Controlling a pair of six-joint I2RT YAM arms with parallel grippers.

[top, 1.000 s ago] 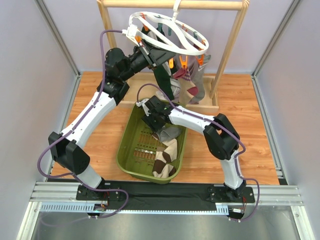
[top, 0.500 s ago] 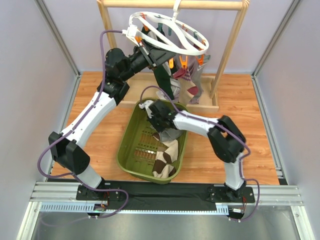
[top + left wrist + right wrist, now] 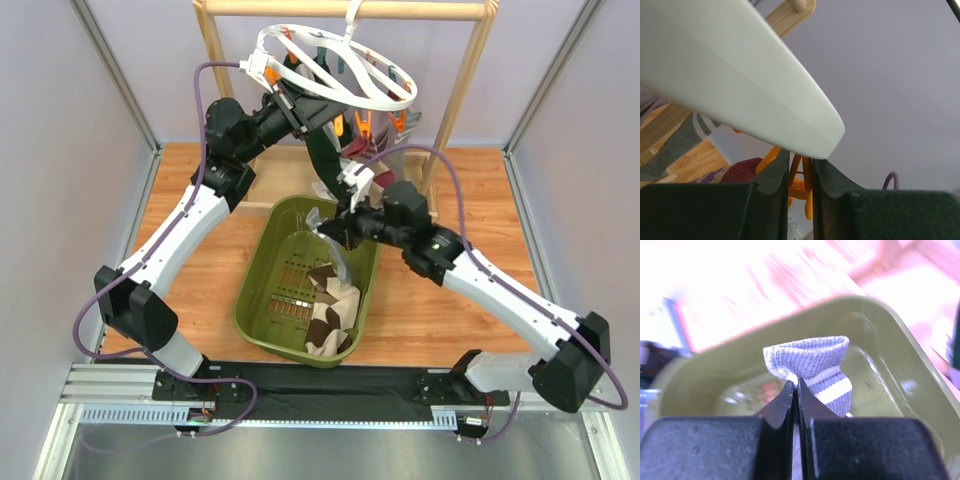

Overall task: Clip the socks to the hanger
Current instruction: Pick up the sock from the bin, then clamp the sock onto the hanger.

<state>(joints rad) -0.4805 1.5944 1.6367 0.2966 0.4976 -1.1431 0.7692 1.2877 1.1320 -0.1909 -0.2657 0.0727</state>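
The left hand (image 3: pixel 325 115) is raised just under the near-left rim of the hanger (image 3: pixel 385 95), which is hooked on the wooden rack (image 3: pixel 340 8). In the left wrist view its fingers (image 3: pixel 772 177) are closed down to a narrow gap, and an orange clip (image 3: pixel 800 187) is squeezed in that gap, directly below the white ring. A dark green sock (image 3: pixel 322 165) and a maroon sock (image 3: pixel 365 150) are hung from clips below the ring.

The olive basket (image 3: pixel 262 310) is set on the worktop (image 3: pixel 480 200) between the arms, and a brown-and-cream argyle sock (image 3: pixel 335 300) is left inside, at its near right.

The right hand (image 3: pixel 335 228) is held over the far right corner of the basket, below the hanger and apart from it. Its fingers are fully closed on the grey striped sock (image 3: pixel 810 365). The cuff is bunched just beyond the fingertips, and the rest is hung down into the basket.
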